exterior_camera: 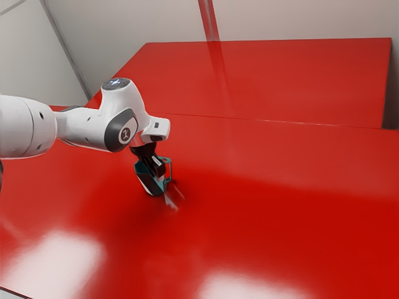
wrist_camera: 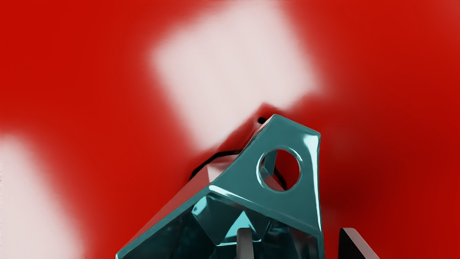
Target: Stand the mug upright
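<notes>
Table [exterior_camera: 299, 156] brightly lit; soft-edged white glare reflected beside mug [wrist_camera: 300, 205]; dark shadow cast around mug; highlights thrown along mug's edges.

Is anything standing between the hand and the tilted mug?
No, nothing visible stands between the hand and the mug: in the wrist view one finger is over or inside its opening, the other outside its wall, with a gap showing there.

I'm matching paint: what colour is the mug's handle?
The mug's handle is dark teal, seen best in the wrist view.
</notes>
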